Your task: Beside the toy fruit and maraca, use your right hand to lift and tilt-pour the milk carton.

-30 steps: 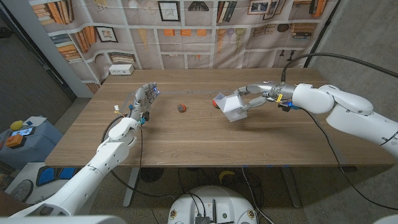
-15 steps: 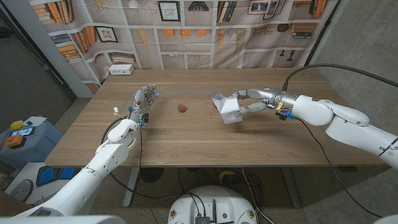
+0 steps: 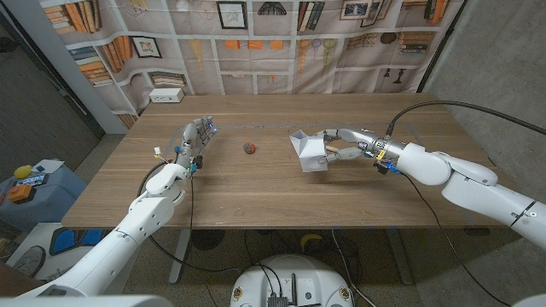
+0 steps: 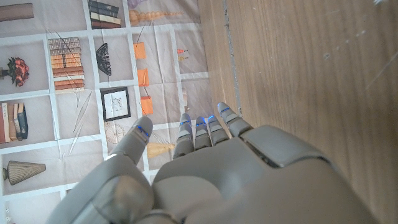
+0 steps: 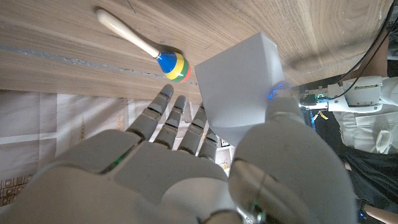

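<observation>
Within the right robot hand (image 3: 339, 146) sits the milk carton (image 3: 310, 150).

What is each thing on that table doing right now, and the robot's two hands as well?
Milk carton: gripped by the right hand, tilted, at the table.
Right hand: fingers wrapped around the carton.
Left hand: holding nothing, fingers apart.
Toy fruit: lying loose on the table, apart from both hands.
Maraca: lying on its side beside the carton.
</observation>
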### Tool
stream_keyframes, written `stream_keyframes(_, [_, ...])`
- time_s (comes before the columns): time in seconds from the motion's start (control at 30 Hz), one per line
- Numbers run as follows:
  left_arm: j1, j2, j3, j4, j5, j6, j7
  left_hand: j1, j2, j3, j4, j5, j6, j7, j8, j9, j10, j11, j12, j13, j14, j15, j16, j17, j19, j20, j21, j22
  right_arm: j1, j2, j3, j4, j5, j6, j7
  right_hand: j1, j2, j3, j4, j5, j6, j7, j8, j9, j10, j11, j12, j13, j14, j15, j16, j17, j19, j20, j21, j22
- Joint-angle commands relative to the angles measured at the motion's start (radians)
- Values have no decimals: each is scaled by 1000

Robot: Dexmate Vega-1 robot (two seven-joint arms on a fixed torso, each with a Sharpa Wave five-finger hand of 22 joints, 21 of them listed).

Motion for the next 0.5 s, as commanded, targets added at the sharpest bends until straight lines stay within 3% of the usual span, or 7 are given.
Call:
stream_keyframes(0.03, [13,6,-7,-16,-2,3,7,14,69,1,-8,-3,-1,0,2,2,0,-3,2,2,-2,0,6,3,0,3,4,1,-10,34,-29,52,-34,40,-65,2,3,-1,1,3,6,4,0,2,6,3,-4,5,6,-81,3,2,6,-4,3,3])
stream_keyframes(0.5, [8,10,-6,-15,-7,8,-6,14,69,0,-9,-3,0,0,3,2,0,-2,3,2,-3,2,6,3,0,4,4,1,37,86,-88,139,-86,89,-83,2,3,-2,1,2,13,4,1,2,9,4,-3,5,9,-84,4,3,5,-5,1,4])
